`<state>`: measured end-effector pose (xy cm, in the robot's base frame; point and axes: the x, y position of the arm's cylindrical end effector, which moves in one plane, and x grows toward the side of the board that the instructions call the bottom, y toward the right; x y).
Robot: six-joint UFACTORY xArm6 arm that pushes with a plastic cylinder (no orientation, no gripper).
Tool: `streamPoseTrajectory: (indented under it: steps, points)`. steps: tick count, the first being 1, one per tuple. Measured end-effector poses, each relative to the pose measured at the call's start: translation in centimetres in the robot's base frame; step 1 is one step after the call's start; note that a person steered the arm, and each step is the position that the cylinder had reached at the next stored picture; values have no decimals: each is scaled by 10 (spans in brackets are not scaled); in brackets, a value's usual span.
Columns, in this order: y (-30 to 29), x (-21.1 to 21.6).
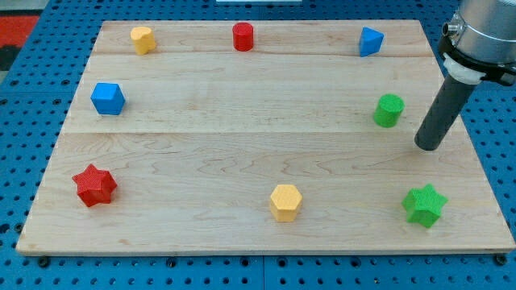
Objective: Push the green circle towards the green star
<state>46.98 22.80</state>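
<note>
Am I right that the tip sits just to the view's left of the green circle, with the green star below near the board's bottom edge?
Not quite: my tip sits to the view's right of the green circle, not its left, apart from it. The camera view shows this. The green star is indeed below, near the board's bottom edge.

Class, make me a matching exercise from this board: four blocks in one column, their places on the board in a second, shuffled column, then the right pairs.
Blocks:
1. green star
2. red star
3. blue cube
4. red cylinder

Places:
A. top edge, near the middle
B. bottom right corner
C. left side, upper half
D. bottom left corner

Pairs: 1-B, 2-D, 3-C, 4-A
</note>
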Motion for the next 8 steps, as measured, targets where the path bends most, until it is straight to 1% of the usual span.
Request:
streamPoseTrajectory:
  steps: [1,2,6,7,8]
  points:
    - [0,0]
    - [10,14]
    - [10,15]
    - [21,16]
    - [54,-10]
